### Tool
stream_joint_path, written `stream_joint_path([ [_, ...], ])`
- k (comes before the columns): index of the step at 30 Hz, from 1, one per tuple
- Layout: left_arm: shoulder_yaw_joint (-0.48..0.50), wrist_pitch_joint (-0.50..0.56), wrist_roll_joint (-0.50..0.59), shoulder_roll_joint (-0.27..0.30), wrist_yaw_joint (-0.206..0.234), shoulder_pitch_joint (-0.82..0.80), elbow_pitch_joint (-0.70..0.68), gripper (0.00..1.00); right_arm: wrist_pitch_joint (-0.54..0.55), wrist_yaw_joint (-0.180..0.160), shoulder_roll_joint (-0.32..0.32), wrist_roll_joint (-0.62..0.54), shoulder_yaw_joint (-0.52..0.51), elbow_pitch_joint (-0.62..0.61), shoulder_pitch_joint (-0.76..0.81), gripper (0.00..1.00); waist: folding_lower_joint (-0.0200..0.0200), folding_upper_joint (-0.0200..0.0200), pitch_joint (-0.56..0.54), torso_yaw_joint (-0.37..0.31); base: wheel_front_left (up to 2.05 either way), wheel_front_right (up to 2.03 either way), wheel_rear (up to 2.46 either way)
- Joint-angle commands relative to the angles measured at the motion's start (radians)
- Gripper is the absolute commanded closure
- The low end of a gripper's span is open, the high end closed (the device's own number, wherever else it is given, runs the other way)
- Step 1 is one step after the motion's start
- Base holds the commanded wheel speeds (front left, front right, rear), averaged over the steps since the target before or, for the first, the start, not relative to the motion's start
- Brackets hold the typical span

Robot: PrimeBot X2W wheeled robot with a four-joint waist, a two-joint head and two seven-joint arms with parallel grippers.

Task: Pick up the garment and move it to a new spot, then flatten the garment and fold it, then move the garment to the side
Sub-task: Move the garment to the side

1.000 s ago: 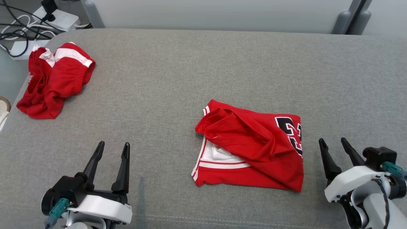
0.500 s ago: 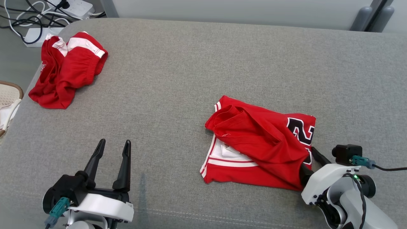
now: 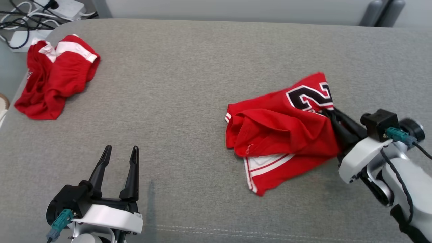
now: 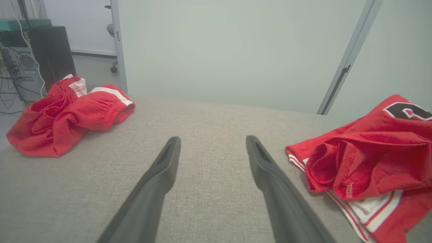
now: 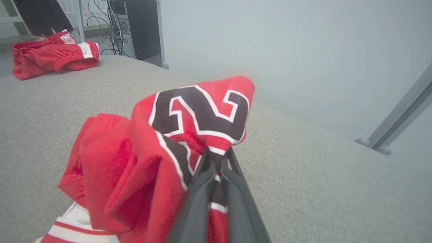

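The garment (image 3: 283, 131) is a red jersey with white trim and a black number, bunched on the grey surface right of centre. My right gripper (image 3: 332, 116) is shut on its right edge by the number, lifting that side. In the right wrist view the two fingers (image 5: 216, 162) pinch the cloth of the garment (image 5: 189, 121) just below the number. My left gripper (image 3: 119, 153) stands open at the lower left with nothing between its fingers. In the left wrist view the left gripper (image 4: 211, 143) stays apart from the garment (image 4: 364, 155) at the right.
A second red garment (image 3: 55, 79) lies crumpled at the far left corner of the grey padded surface (image 3: 189, 74). Cables and a power strip (image 3: 20, 20) lie on the floor beyond that corner. A pale wall runs behind the far edge.
My right gripper moved in to the jersey's right edge, shut on it and lifted it up and back; the cloth has bunched and swung. The left gripper stayed still. The camera shifted slightly.
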Motion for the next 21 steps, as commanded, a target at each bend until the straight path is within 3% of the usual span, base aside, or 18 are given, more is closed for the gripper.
stream_joint_path([
  [1, 0.032, -0.01, 0.008, 0.005, -0.006, -0.04, -0.034, 0.0, -0.014, 0.0, -0.049, -0.042, 0.015, -0.097, -0.007, 1.0, 0.0, -0.0001, 0.003, -0.034, 0.0, 0.0, 0.0],
  [9, 0.024, -0.01, 0.012, -0.008, -0.015, -0.056, -0.045, 0.0, 0.132, 0.0, -0.191, -0.038, 0.011, -0.324, -0.021, 1.0, 0.0, -0.0001, 0.016, -0.114, 0.0, 0.0, 0.0],
  [13, 0.025, -0.01, 0.017, -0.011, -0.019, -0.071, -0.048, 0.0, 0.19, 0.0, -0.257, -0.015, -0.038, -0.401, -0.018, 1.0, 0.0, -0.0001, 0.025, -0.153, 0.0, 0.0, 0.0],
  [16, 0.026, -0.01, 0.019, -0.013, -0.022, -0.077, -0.047, 0.0, 0.231, 0.0, -0.288, -0.003, -0.059, -0.425, -0.015, 1.0, 0.0, -0.0001, 0.034, -0.186, 0.0, 0.0, 0.0],
  [21, 0.017, -0.01, 0.023, -0.016, -0.027, -0.093, -0.045, 0.0, 0.269, 0.0, -0.312, 0.031, -0.091, -0.364, -0.022, 1.0, 0.0, -0.0001, 0.064, -0.235, 0.0, 0.0, 0.0],
])
